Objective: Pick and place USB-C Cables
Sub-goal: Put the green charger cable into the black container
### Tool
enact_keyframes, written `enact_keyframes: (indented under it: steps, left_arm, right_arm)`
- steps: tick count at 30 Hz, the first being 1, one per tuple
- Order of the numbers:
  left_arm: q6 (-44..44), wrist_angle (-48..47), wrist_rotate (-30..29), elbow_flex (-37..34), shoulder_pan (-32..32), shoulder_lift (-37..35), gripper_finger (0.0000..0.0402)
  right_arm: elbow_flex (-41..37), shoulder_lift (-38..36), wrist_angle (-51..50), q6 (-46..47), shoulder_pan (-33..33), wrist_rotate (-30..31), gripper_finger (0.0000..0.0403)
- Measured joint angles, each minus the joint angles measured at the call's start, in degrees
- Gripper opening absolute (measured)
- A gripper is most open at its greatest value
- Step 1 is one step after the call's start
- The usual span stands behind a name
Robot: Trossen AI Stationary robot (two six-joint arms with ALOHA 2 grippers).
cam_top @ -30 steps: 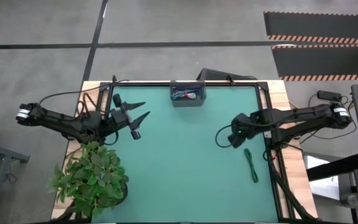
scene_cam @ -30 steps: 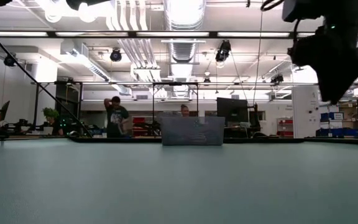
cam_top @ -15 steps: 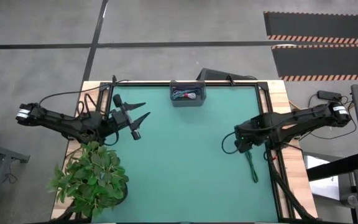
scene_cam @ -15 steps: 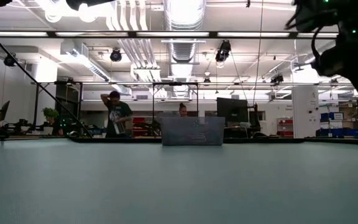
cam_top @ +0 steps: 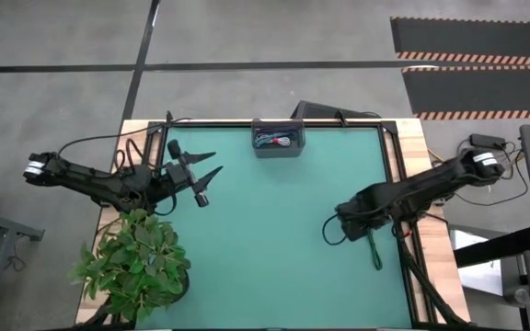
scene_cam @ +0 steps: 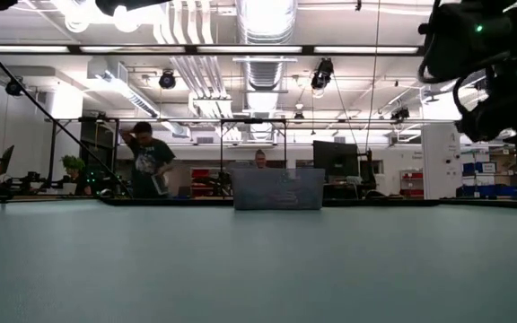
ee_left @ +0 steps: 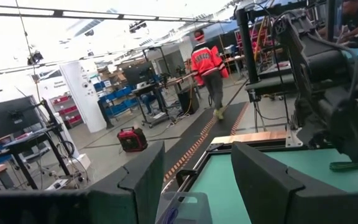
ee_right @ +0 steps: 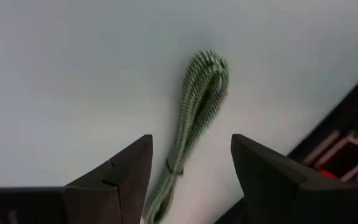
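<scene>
While the left pincer (cam_top: 205, 175) waits spread wide near the desk's (cam_top: 274, 239) left edge, the right pincer (ee_right: 190, 171) hangs with fingers apart over the dark green cable (ee_right: 194, 118), which lies near the right edge; whether they touch is unclear.

From where I stand, nothing here can be read: no word, brand or number shows on the desk (cam_top: 274, 230), the grey tray (cam_top: 278, 145) at its far edge, or either arm. A white pillar (ee_left: 89, 93) in the room behind carries a small sign, but its lettering is too small to make out. The striped mats (cam_top: 472, 57) on the floor bear only hazard stripes, no text.
</scene>
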Motion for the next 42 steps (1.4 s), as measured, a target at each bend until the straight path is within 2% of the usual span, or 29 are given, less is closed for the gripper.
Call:
enact_keyframes:
  steps: [18, 23, 35, 42]
  left_arm:
    - [0.09, -1.1, 0.0, -0.11, 0.0, -0.01, 0.0171]
    - [0.09, -1.36, 0.0, -0.11, 0.0, -0.02, 0.0171]
    - [0.07, -1.33, 0.0, -0.11, 0.0, -0.01, 0.0171]
    - [0.04, -1.34, 0.0, -0.11, 0.0, 0.09, 0.0171]
  right_arm:
    - [0.33, 15.56, 3.35, -4.35, -0.25, -3.89, 0.0204]
    - [0.64, 16.95, 4.11, -4.92, -0.25, -4.47, 0.0172]
    - [2.98, 16.33, 5.82, -5.21, -0.14, -4.23, 0.0056]
    - [6.14, 15.79, 5.66, -6.8, -0.14, -3.8, 0.0027]
